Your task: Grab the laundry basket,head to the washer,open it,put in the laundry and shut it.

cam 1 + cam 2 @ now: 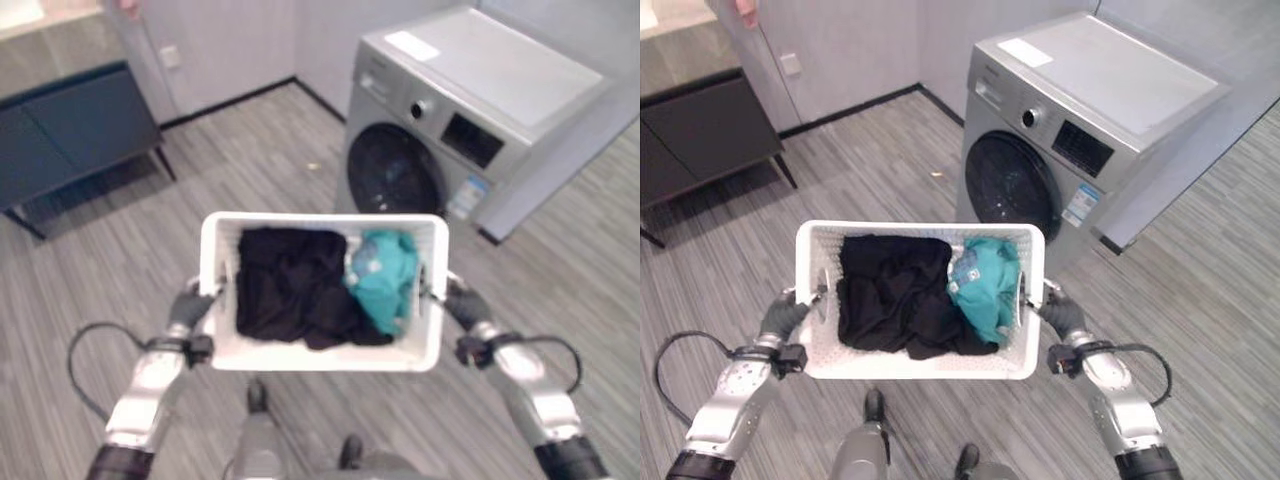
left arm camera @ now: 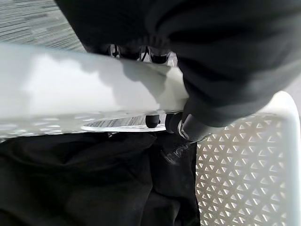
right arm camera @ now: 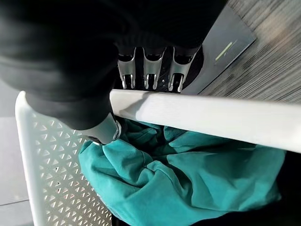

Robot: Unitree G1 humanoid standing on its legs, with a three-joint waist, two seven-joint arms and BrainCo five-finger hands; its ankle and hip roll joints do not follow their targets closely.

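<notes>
From the head cameras I see grey plank flooring (image 1: pixel 890 170), a dark cabinet (image 1: pixel 700 135) far left and the washer (image 1: pixel 1080 120) ahead with its round door (image 1: pixel 1012 185) closed. The white laundry basket (image 1: pixel 920 365) hangs between both hands, holding black clothes (image 1: pixel 895 295) and a teal garment (image 1: pixel 985 285). My left wrist view shows the left hand (image 2: pixel 188 128) curled round the basket's rim. My right wrist view shows the right hand (image 3: pixel 106 129) wrapped over the opposite rim, thumb inside against the teal cloth.
</notes>
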